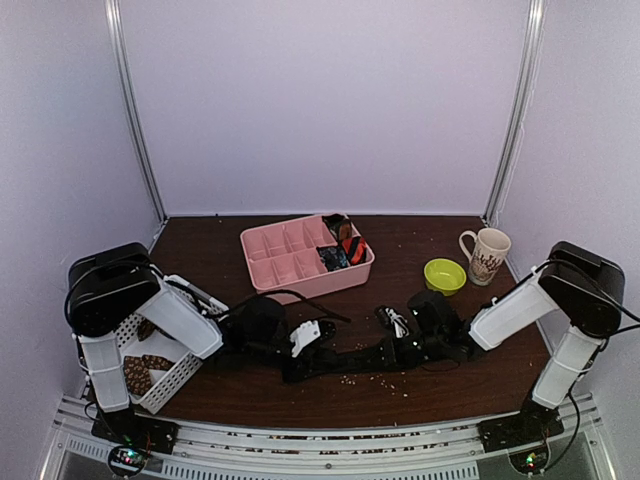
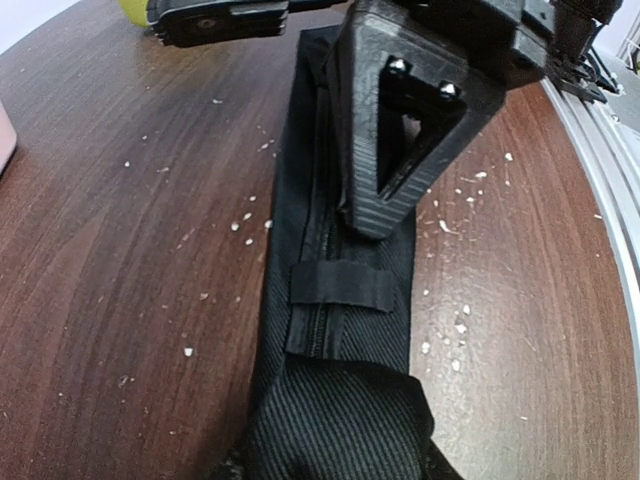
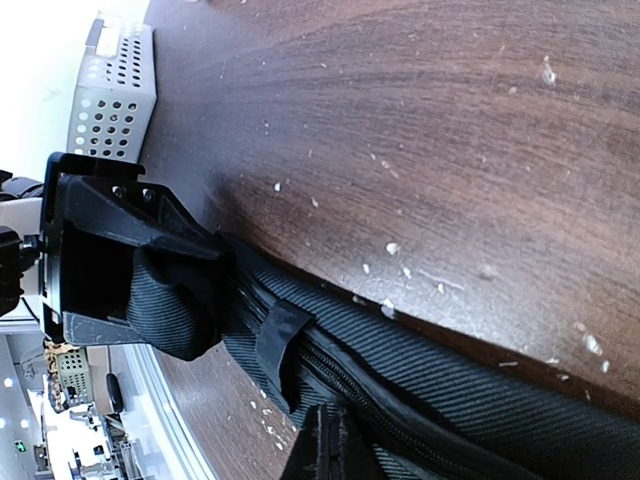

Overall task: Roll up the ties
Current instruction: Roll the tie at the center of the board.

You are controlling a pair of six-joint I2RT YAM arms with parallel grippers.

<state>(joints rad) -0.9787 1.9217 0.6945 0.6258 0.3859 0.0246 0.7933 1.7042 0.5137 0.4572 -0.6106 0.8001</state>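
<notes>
The left pincer (image 3: 150, 285) is clamped on the bunched end of the black tie (image 2: 335, 350). Whether the right pincer (image 2: 380, 205) grips or merely presses the band further along, I cannot tell. The tie lies stretched along the near edge of the tabletop (image 2: 120, 250), about midway. To roll it well, hold the band taut and straight and turn the clamped end over evenly, so the coil comes out tight.

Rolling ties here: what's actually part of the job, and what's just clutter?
Job: black tie, rolled ties in pink tray, brown ties in white basket.
Lying about: green bowl, mug.
</notes>
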